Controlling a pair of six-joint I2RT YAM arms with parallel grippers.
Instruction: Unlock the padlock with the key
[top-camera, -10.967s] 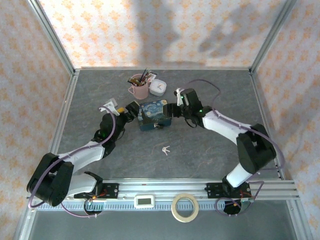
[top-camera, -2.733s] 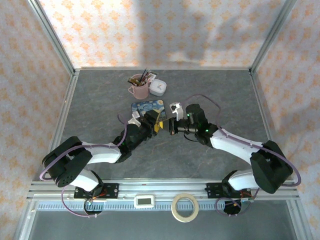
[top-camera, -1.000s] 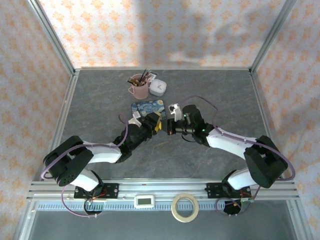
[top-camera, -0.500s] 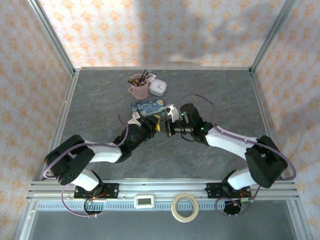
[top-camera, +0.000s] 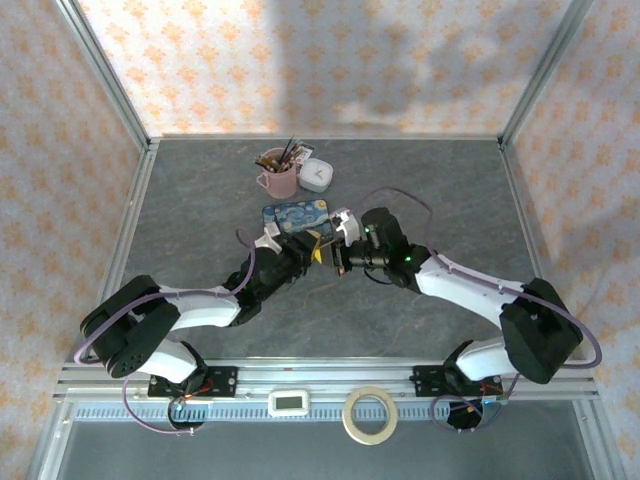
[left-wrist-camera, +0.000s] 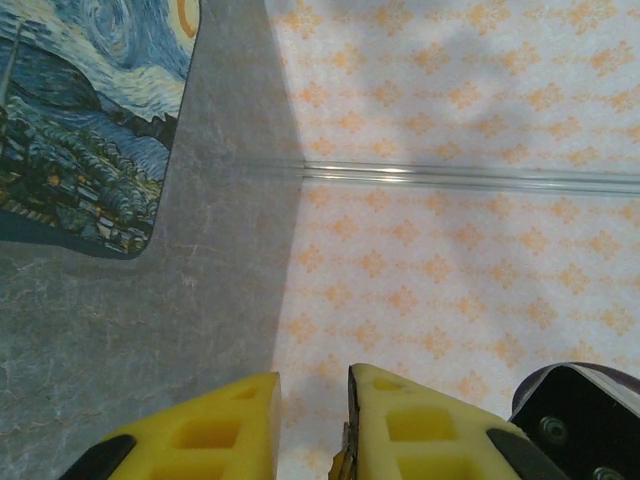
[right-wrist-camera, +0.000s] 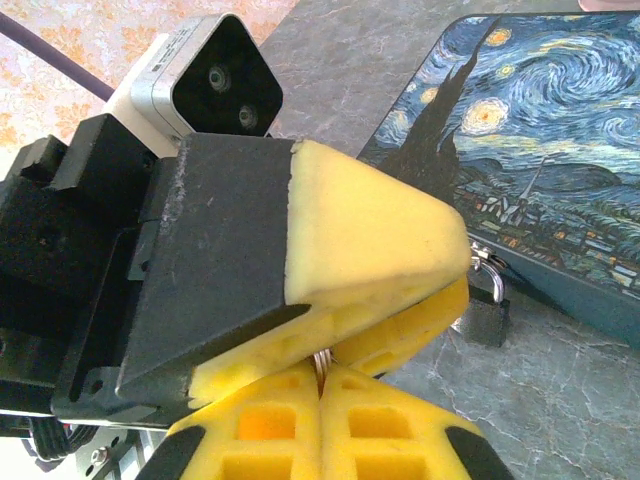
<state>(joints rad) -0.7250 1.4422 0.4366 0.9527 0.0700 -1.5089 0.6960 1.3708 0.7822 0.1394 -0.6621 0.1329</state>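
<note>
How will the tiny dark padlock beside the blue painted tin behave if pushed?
The tiny dark padlock with a thin silver shackle looks like solid metal: probably stiff and heavy for its size. Its blocky body hanging from the tin's clasp would likely swing, not slide.

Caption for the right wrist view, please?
Right gripper jaws shut on the key, left gripper against them; padlock at the edge of the Starry Night tin.

Bright, even and diffuse from above in the top view, with soft grey shadows across the orange-patterned back wall (top-camera: 400, 70). Sharp throughout there. Slightly soft up close on the right gripper's (right-wrist-camera: 320, 368) yellow foam pads (right-wrist-camera: 260, 425). Faint glare along the clear wall seam (left-wrist-camera: 450, 177).
</note>
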